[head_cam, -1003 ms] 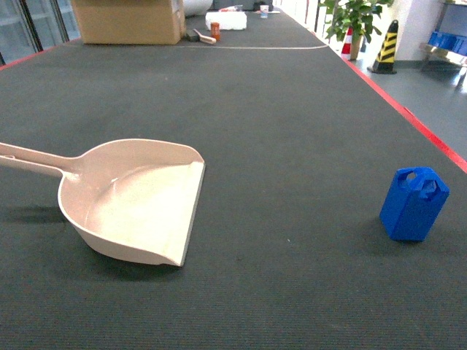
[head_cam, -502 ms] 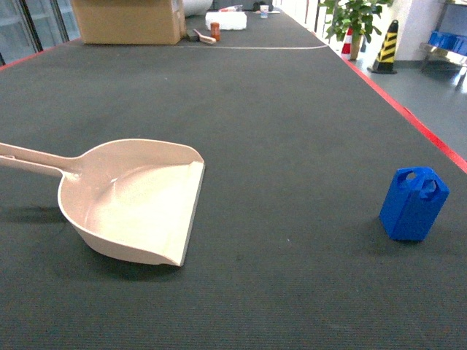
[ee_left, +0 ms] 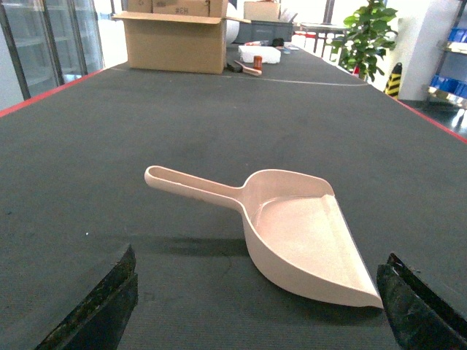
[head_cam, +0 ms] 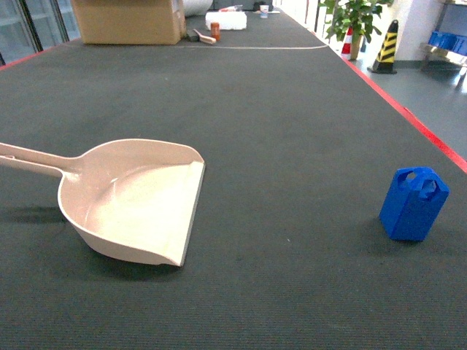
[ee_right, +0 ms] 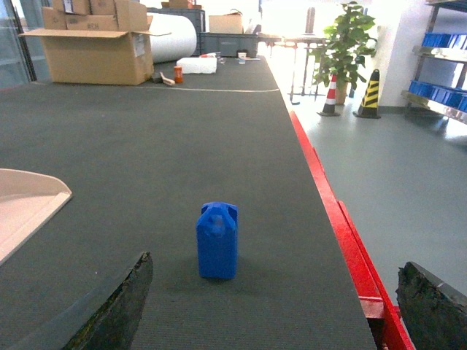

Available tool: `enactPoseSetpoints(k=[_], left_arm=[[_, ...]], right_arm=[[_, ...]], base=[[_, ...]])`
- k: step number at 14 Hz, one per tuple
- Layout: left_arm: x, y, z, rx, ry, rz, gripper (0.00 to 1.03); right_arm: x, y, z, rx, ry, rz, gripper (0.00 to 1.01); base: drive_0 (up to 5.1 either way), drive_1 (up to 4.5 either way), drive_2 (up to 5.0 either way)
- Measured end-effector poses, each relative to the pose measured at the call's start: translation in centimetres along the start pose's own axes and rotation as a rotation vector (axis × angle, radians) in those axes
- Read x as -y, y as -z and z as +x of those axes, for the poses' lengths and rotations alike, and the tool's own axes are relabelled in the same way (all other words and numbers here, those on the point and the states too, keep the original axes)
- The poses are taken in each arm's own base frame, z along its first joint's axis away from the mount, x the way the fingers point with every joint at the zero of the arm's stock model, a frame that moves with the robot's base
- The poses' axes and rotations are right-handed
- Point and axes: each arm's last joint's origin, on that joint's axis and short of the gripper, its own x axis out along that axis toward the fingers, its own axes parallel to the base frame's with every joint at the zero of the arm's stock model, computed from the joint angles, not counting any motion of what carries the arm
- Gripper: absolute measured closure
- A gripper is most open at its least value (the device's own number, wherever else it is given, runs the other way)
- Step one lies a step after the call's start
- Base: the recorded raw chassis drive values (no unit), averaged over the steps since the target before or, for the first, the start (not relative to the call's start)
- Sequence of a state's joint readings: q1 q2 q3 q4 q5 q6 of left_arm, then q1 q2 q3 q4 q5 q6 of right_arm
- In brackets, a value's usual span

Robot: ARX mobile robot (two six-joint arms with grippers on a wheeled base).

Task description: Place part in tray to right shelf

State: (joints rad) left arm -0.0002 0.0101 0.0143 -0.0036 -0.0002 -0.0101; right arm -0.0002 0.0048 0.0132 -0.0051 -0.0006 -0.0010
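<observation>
Blue part standing well right of tray, ungrasped; both tools hanging spread wide, gripping nothing, pre-pick.

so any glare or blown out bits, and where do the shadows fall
Right wrist view: the far windows behind the plant are blown out white. Head view: soft shadow left of the part and under the tray. Left wrist view: the tray's handle casts a dark band on the mat.

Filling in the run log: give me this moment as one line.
part: upright on mat, untouched | tray: empty, left of part | left gripper: open | right gripper: open
</observation>
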Motion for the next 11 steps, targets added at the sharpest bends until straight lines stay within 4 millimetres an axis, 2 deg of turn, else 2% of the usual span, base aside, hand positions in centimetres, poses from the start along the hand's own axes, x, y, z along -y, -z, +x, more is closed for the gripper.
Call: enactPoseSetpoints(k=[11], left_arm=[[0.00, 0.00, 0.00, 0.000, 0.000, 0.000, 0.05]], right_arm=[[0.00, 0.00, 0.00, 0.000, 0.000, 0.000, 0.03]], base=[[0.0, 0.00, 0.0]])
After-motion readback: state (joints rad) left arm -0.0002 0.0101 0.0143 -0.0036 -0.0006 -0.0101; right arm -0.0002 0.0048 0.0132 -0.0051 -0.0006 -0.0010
